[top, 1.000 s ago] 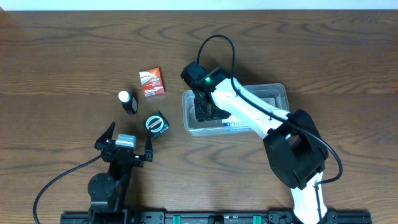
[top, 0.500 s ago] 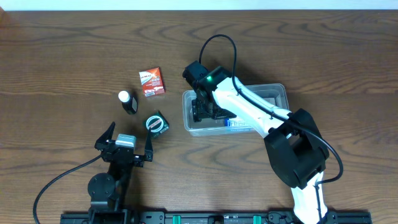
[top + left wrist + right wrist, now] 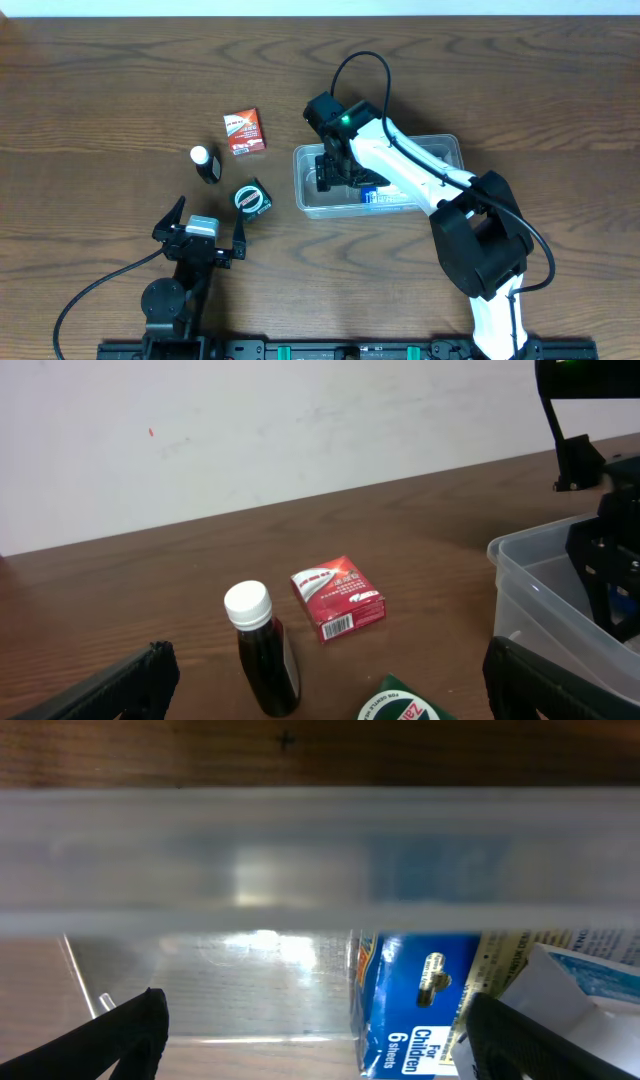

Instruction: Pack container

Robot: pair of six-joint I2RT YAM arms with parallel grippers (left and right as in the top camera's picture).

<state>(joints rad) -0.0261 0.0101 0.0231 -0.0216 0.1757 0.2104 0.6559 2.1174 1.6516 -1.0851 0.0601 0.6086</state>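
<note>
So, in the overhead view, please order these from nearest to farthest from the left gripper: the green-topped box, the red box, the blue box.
1. green-topped box, just ahead and right of the left gripper.
2. red box, farther up the table.
3. blue box, far right, inside the container.

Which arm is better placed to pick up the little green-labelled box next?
Left. Its open left gripper sits just beside the green-labelled box, while the right gripper is over the container, farther off.

White-shelled right arm point(image 3: 400, 170) with black joints, green light point(image 3: 345, 121), looping black cable point(image 3: 350, 64); black left arm point(image 3: 188, 268).
</note>
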